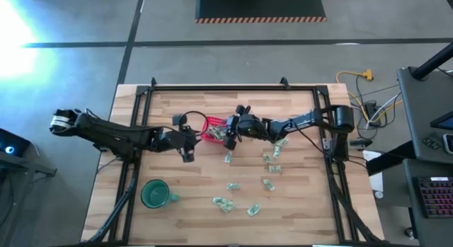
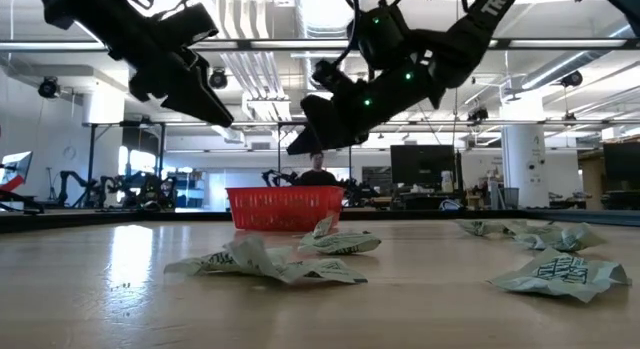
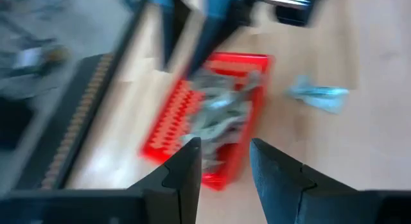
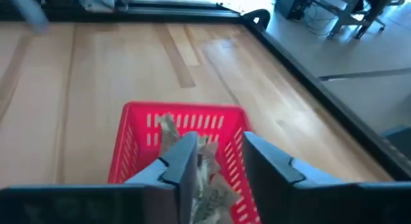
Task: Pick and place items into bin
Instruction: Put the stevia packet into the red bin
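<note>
The bin, a red mesh basket (image 1: 210,127), stands on the wooden table near its middle and holds several crinkled green-and-white items (image 4: 207,185). My right gripper (image 4: 218,163) hovers open over the basket's right part, and only the pieces in the basket show through its gap. My left gripper (image 3: 225,169) is open and empty, just off the basket's left near corner and above it. More items (image 1: 272,158) lie loose on the table, to the right of the basket and nearer the front edge.
A dark-green mug (image 1: 154,194) stands near the table's front left. Loose pieces (image 2: 265,261) lie between the basket and the near edge. One piece (image 3: 318,95) lies close beside the basket. A black frame (image 1: 233,87) runs along the table's far and side edges.
</note>
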